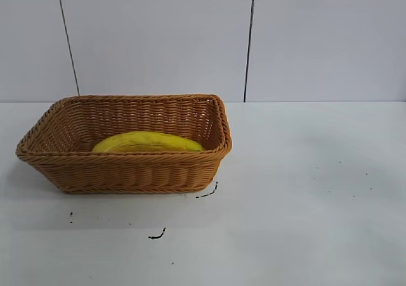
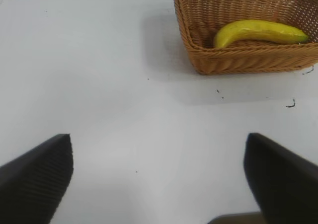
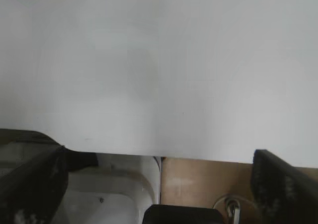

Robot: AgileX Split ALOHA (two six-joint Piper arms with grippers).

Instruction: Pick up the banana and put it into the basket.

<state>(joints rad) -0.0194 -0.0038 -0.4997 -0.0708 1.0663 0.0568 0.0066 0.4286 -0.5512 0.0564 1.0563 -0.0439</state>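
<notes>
A long curved yellow banana [image 1: 148, 142] with greenish tips lay flat on the floor of the rectangular tan woven wicker basket [image 1: 127, 172], lengthwise along its near wall, the basket standing upright.

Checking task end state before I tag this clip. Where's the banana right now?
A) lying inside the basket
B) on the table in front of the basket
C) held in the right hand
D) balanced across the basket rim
A: the banana lies on the floor of the basket, below its rim, and in the left wrist view it sits wholly within the walls with nothing gripping it.
</notes>
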